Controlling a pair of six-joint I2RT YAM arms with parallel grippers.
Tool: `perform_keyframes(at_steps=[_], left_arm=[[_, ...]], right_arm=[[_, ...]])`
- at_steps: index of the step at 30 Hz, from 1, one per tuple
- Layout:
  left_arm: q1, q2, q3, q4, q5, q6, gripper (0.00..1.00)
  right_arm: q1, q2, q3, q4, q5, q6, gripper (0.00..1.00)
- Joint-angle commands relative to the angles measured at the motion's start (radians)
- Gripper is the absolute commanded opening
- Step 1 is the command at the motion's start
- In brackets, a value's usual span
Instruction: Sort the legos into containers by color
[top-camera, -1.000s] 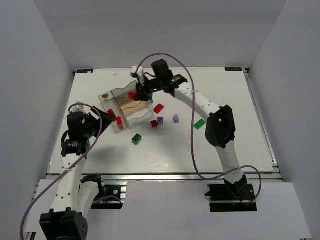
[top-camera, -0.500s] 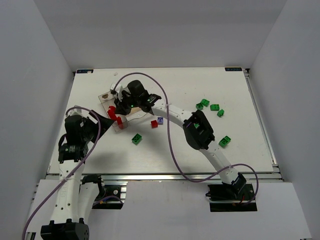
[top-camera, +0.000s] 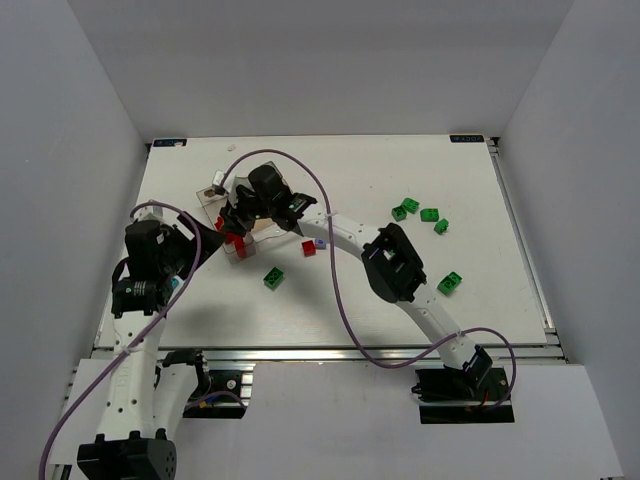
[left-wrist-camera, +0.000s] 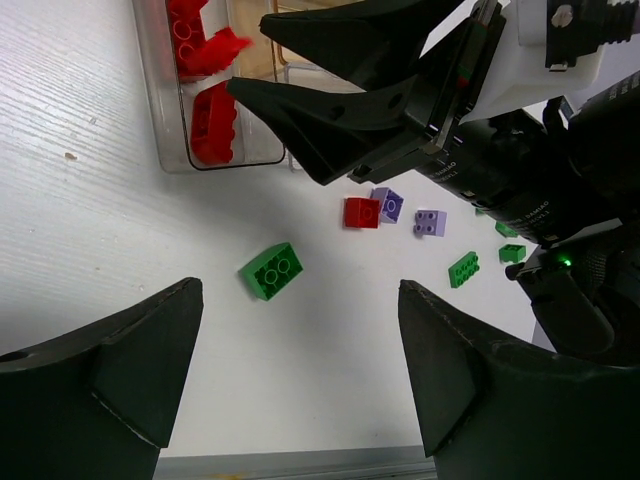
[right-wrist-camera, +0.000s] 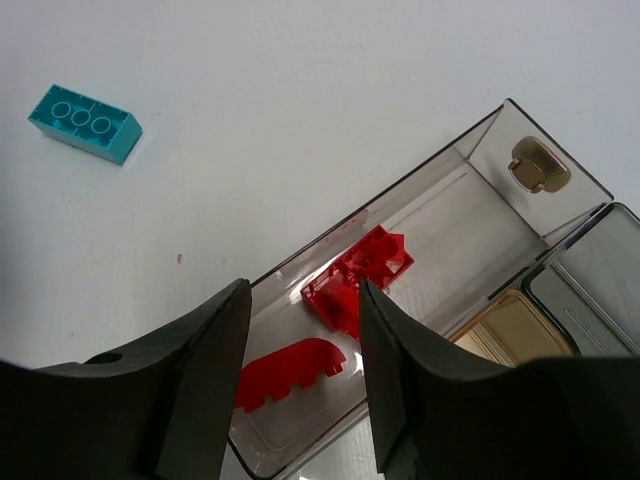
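Red legos sit in one box compartment beneath my parted, empty right gripper, my left gripper also wide open, while green bricks, purple bricks and a cyan brick lie outside, unsorted.

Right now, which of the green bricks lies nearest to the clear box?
The lone green brick just on the near side of the clear box. The other green bricks all lie far off to the right.

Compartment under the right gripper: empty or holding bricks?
Holding bricks: red legos lie inside the clear box, below the right gripper.
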Motion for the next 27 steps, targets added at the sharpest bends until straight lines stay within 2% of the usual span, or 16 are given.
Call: perform_keyframes(at_steps=[1, 4, 5, 6, 7, 8, 10, 11, 13, 15, 16, 18, 20, 23, 24, 27], left_arm=[[0.006, 0.001, 0.045, 0.033, 0.018, 0.033, 0.88], [-0.003, 0.013, 0.046, 0.106, 0.073, 0.054, 0.80], [-0.003, 0.021, 0.040, 0.132, 0.128, 0.059, 0.74], [-0.003, 0.045, 0.037, 0.158, 0.170, 0.065, 0.54], [-0.003, 0.062, 0.025, 0.215, 0.208, 0.065, 0.43], [-0.003, 0.083, 0.017, 0.244, 0.251, 0.063, 0.34], [-0.012, 0.154, 0.005, 0.325, 0.366, 0.046, 0.19], [-0.012, 0.180, 0.009, 0.338, 0.388, 0.042, 0.17], [-0.040, 0.259, 0.029, 0.333, 0.411, 0.054, 0.21], [-0.101, 0.307, 0.074, 0.300, 0.387, 0.080, 0.31], [-0.127, 0.349, 0.089, 0.289, 0.370, 0.085, 0.46], [-0.225, 0.389, 0.123, 0.266, 0.328, 0.091, 0.57], [-0.296, 0.450, 0.146, 0.248, 0.264, 0.089, 0.65], [-0.422, 0.523, 0.210, 0.174, 0.133, 0.091, 0.69], [-0.468, 0.537, 0.242, 0.124, 0.092, 0.080, 0.70], [-0.540, 0.570, 0.278, 0.048, -0.066, 0.039, 0.72]], right_arm=[[-0.008, -0.036, 0.021, 0.038, 0.019, -0.004, 0.53], [-0.033, -0.108, -0.019, 0.044, 0.043, 0.014, 0.41], [-0.050, -0.136, -0.040, 0.048, 0.047, 0.025, 0.30], [-0.076, -0.192, -0.087, 0.050, 0.047, 0.036, 0.24], [-0.093, -0.220, -0.111, 0.041, 0.039, 0.062, 0.18], [-0.102, -0.247, -0.132, 0.033, 0.031, 0.075, 0.08], [-0.174, -0.320, -0.192, -0.013, -0.001, 0.102, 0.02], [-0.210, -0.361, -0.212, -0.052, -0.010, 0.121, 0.01], [-0.269, -0.404, -0.287, -0.082, -0.030, 0.138, 0.04], [-0.342, -0.467, -0.345, -0.107, -0.051, 0.129, 0.23], [-0.375, -0.484, -0.388, -0.120, -0.056, 0.114, 0.30], [-0.402, -0.504, -0.405, -0.197, -0.065, 0.074, 0.51], [-0.445, -0.501, -0.413, -0.251, -0.085, 0.048, 0.64], [-0.493, -0.473, -0.404, -0.359, -0.128, -0.044, 0.78], [-0.505, -0.460, -0.390, -0.443, -0.150, -0.099, 0.80], [-0.527, -0.394, -0.324, -0.636, -0.240, -0.510, 0.80]])
